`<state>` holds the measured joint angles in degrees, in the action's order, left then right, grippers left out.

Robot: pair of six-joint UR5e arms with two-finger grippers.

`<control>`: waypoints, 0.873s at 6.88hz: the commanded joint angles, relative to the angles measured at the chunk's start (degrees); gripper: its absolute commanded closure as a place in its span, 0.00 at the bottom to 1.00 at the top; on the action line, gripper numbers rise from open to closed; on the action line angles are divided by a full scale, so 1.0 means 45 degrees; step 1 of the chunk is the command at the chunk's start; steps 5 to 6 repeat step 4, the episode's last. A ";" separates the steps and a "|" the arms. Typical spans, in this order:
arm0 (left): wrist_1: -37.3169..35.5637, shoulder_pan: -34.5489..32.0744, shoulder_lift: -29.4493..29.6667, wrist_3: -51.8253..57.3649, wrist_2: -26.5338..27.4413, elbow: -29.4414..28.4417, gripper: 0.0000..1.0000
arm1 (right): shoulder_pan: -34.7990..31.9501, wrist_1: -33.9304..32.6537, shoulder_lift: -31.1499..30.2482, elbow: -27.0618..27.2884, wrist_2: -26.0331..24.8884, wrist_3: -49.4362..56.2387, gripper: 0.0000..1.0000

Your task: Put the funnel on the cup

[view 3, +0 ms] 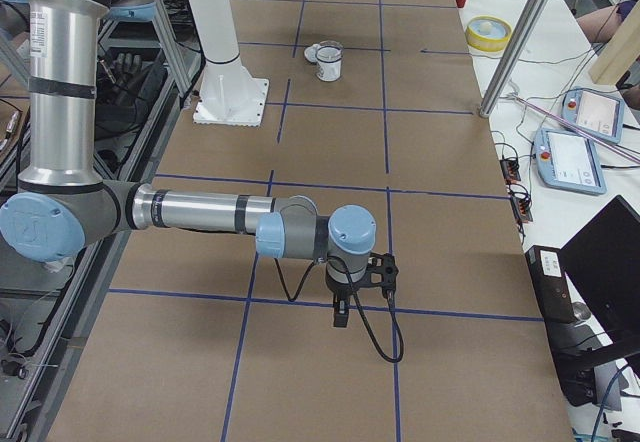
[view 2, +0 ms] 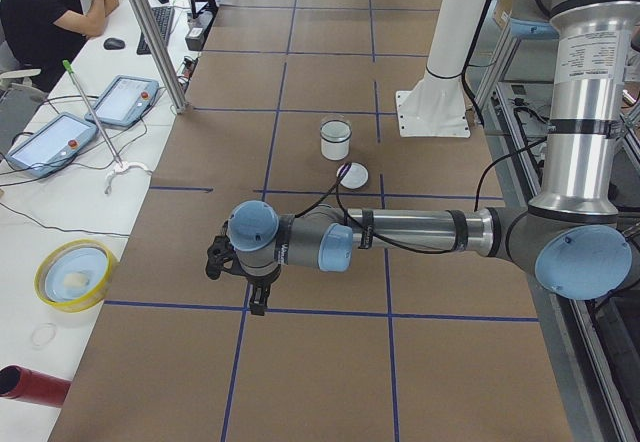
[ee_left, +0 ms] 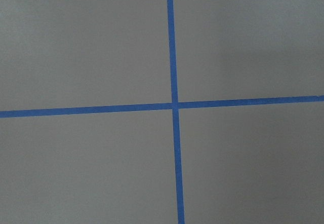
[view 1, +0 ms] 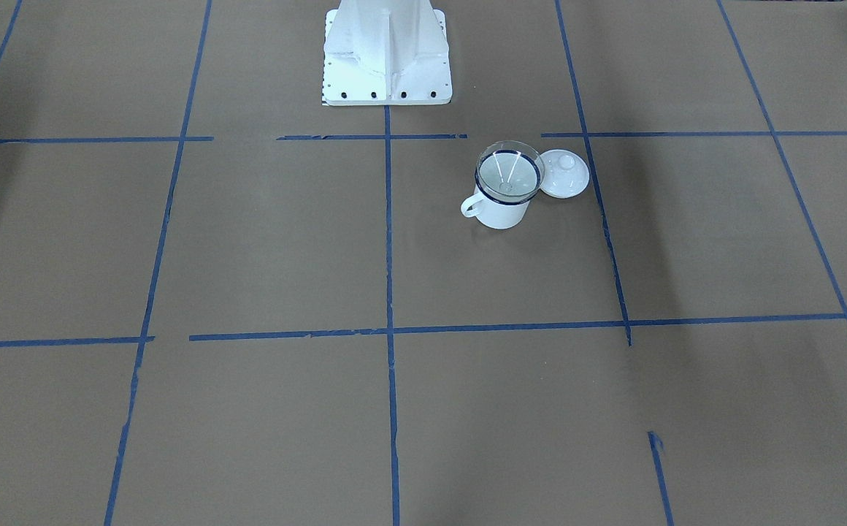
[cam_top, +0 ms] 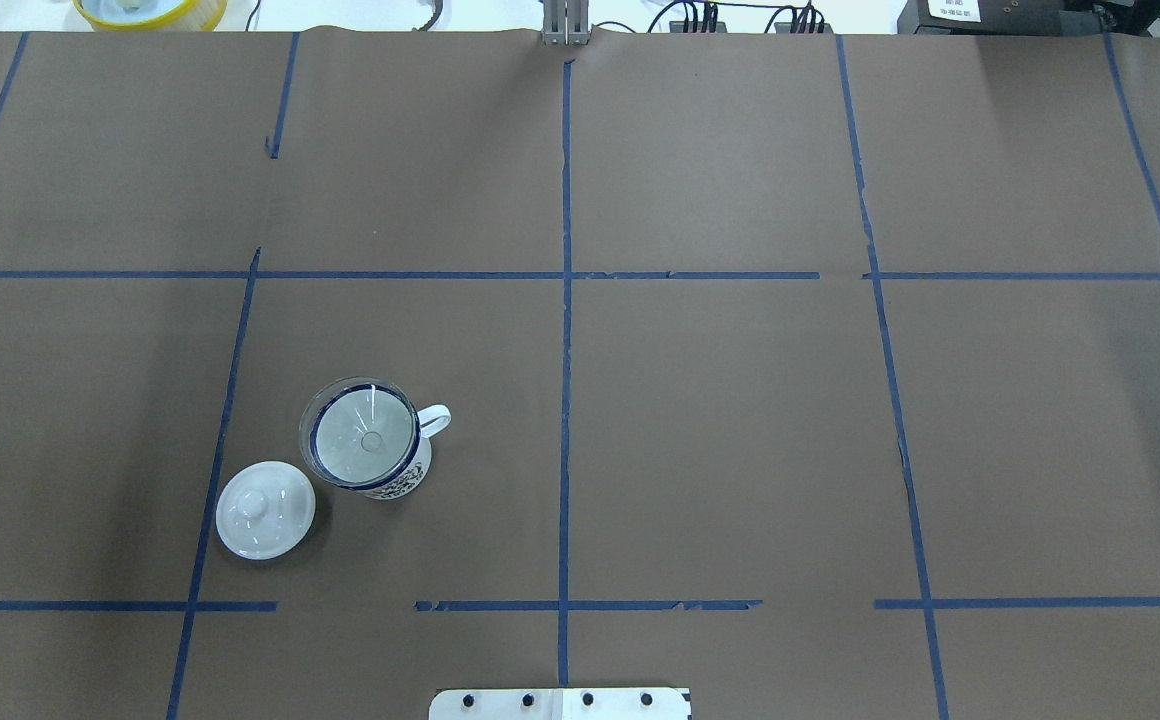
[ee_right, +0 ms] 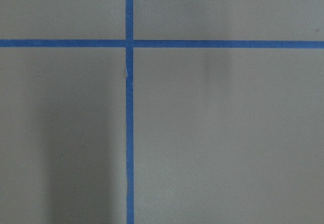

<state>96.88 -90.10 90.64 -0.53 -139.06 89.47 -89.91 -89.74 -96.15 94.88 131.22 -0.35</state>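
Note:
The clear funnel [view 1: 509, 172] sits upright in the mouth of the white enamel cup [view 1: 500, 212], its straight side rising above the dark blue rim. In the overhead view the funnel [cam_top: 362, 440] covers the cup [cam_top: 403, 483], whose handle points right. The pair also shows small in the left view [view 2: 335, 140] and the right view [view 3: 329, 61]. My left gripper [view 2: 259, 305] hangs over the table far from the cup; it is open. My right gripper [view 3: 341, 318] hangs at the table's other end; it is open too. Both wrist views show only brown paper and blue tape.
A white knobbed lid [cam_top: 265, 509] lies on the table beside the cup, also in the front view [view 1: 564, 174]. The robot's white base [view 1: 387, 58] stands at the table edge. A yellow bowl [view 2: 75, 274], tablets and an operator [view 2: 45, 7] are on the side bench.

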 commanded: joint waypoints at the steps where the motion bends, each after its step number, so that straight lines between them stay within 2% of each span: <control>1: -0.0994 -0.0016 0.0053 -0.0018 0.0139 0.0136 0.00 | 0.0000 0.0000 0.0000 0.0009 0.0000 0.0000 0.00; 2: -0.2220 -0.0094 0.0131 0.0020 0.0197 0.0408 0.00 | 0.0000 0.0000 0.0000 -0.0011 0.0000 0.0000 0.00; 6: -0.2427 -0.0173 0.0151 0.0040 0.0198 0.0489 0.00 | 0.0000 0.0000 0.0000 -0.0011 0.0000 0.0000 0.00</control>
